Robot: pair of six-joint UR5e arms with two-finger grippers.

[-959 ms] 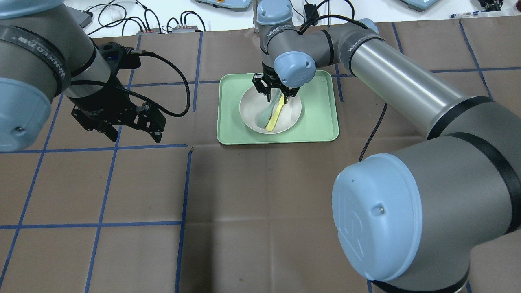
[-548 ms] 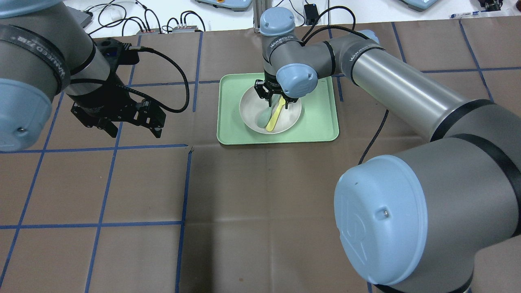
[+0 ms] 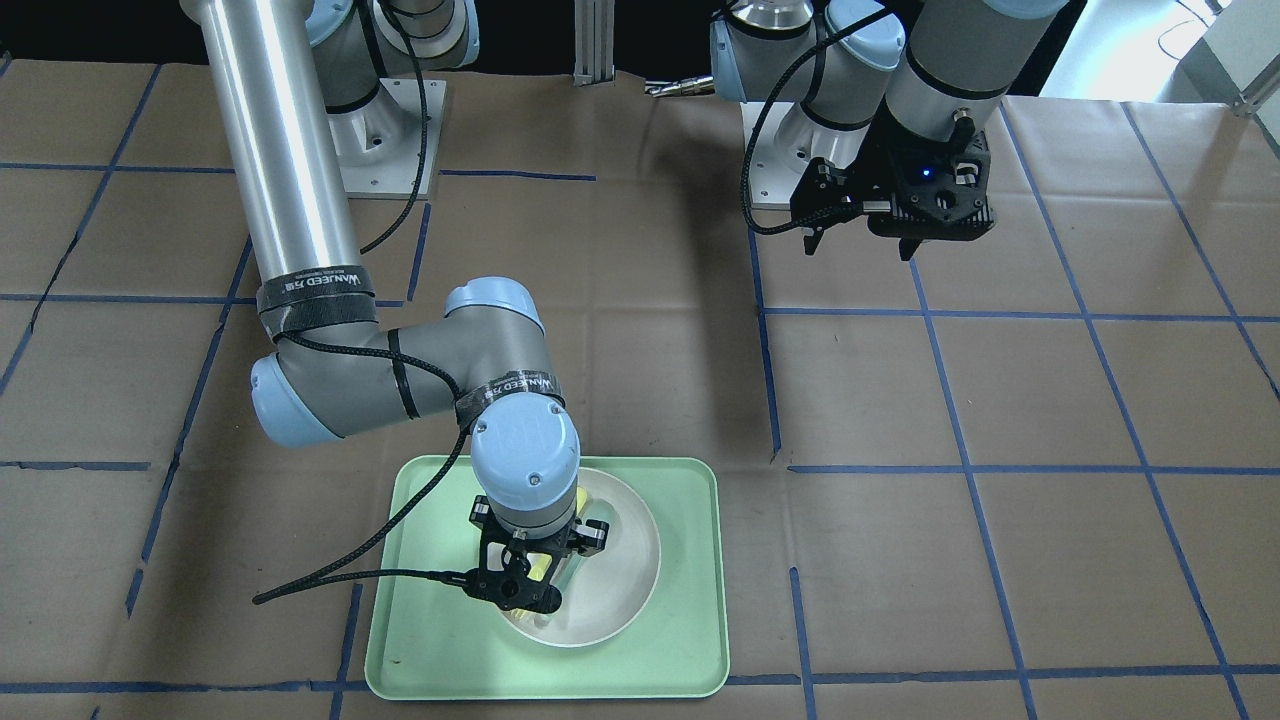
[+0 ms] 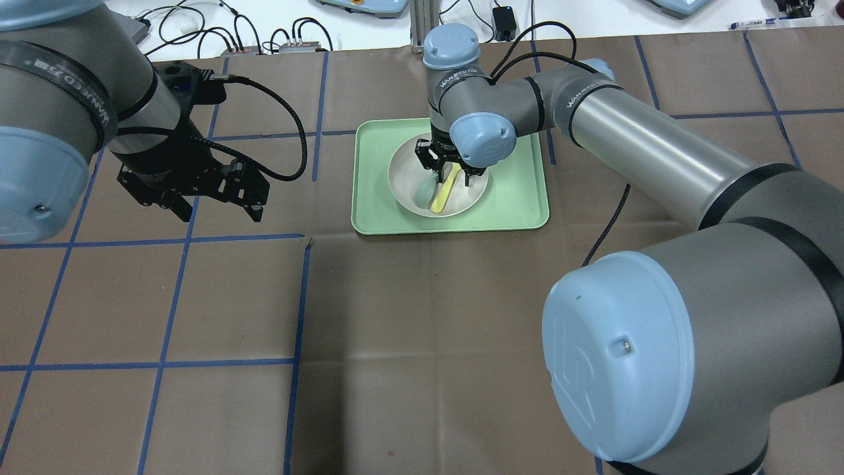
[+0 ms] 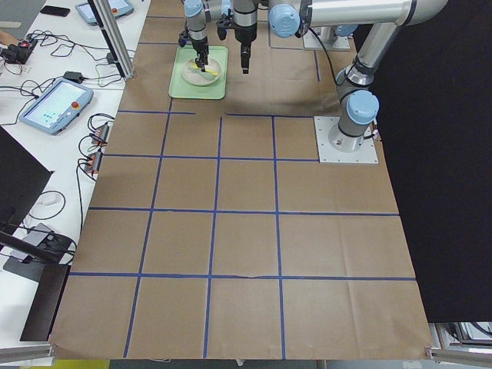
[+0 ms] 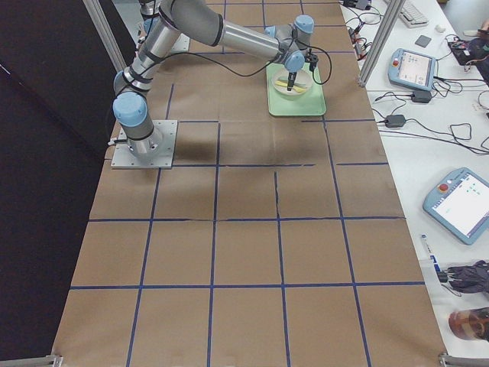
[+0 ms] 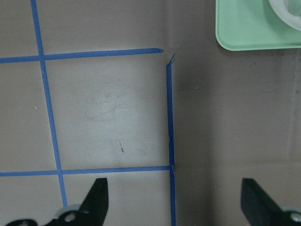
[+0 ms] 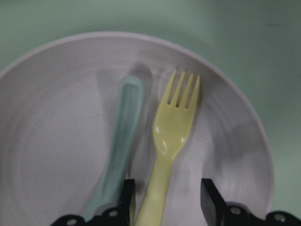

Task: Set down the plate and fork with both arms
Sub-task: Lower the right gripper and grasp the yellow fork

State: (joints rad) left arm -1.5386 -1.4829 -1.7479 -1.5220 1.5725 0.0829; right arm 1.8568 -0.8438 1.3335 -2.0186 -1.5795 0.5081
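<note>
Fork (image 8: 173,134) and plate (image 8: 51,141) were both on the light-green tray (image 4: 517,198), which lay toward the table's edge across from the robot's bases. The plate sat about the middle of the tray, and the fork lay inside it with its tines close against the raised rim. You had the right gripper (image 8: 168,200) low over the plate with its jaws parted, one finger on each side of the fork's handle and nothing pinched yet. That looks like the set-up for closing on the handle alone, where the fork is narrowest. It is a tight fit, though. The grey-green spoon (image 8: 123,127) lay almost parallel beside the fork, with its handle running in toward the same finger. I cannot tell whether the two handles touched there, so closing the jaws might catch the spoon too. Your left gripper (image 7: 176,200) hung wide open and empty over bare brown paper, just off the tray's corner on the left arm's side, nearer the robot. I judge you parked it there to keep the arms apart while the fork was dealt with, and within reach of the plate for its own turn. Neither item had been lifted, so the task looked to be at its first grasp. As for looks, the fork was slim, pale-yellow glossy plastic with four short tines and a shallow dished neck narrowing into a flat handle. The plate was off-white, faintly speckled and shallow, far smaller than the tray.
</note>
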